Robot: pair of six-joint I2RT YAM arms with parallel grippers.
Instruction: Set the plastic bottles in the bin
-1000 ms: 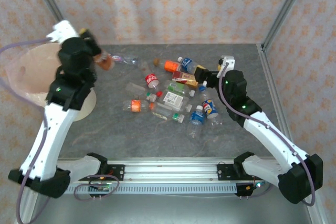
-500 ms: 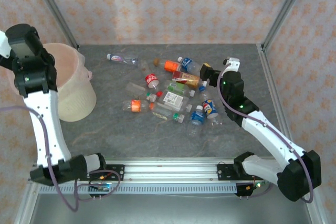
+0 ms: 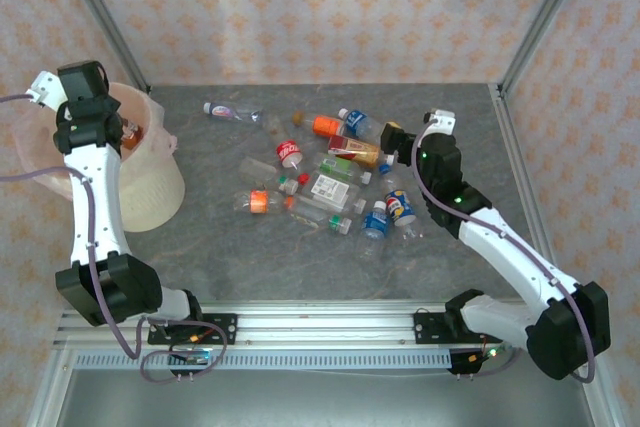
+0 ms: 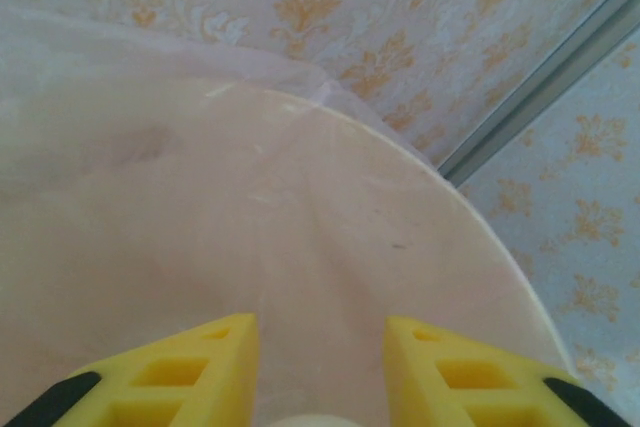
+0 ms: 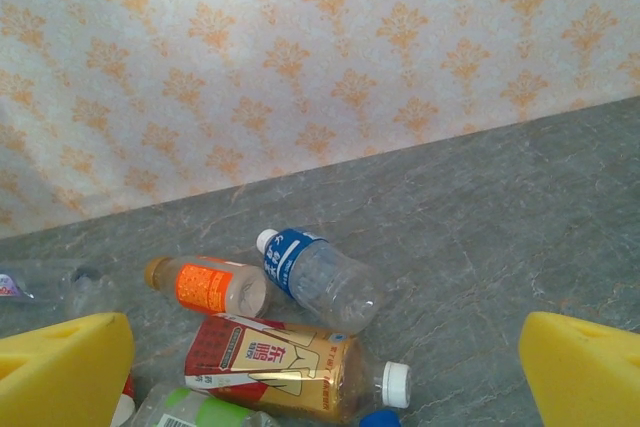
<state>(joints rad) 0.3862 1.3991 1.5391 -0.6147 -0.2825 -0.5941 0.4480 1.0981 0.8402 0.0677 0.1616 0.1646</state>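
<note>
Clear, glossy plastic bottles (image 5: pixel 320 282) with shiny printed labels lie on the matt, grey, stone-veined table (image 3: pixel 250 257); a thin translucent pinkish plastic bag (image 4: pixel 250 197) lines the smooth beige bin (image 3: pixel 150 187).

The bin (image 3: pixel 150 185) stands at the far left of the table (image 3: pixel 260 259). The plastic bottles (image 3: pixel 329 187) lie clustered centrally, to its right.

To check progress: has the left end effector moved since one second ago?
Yes. The left end effector moved left, from right of the large round beige bag-lined bin to above its opening.
</note>
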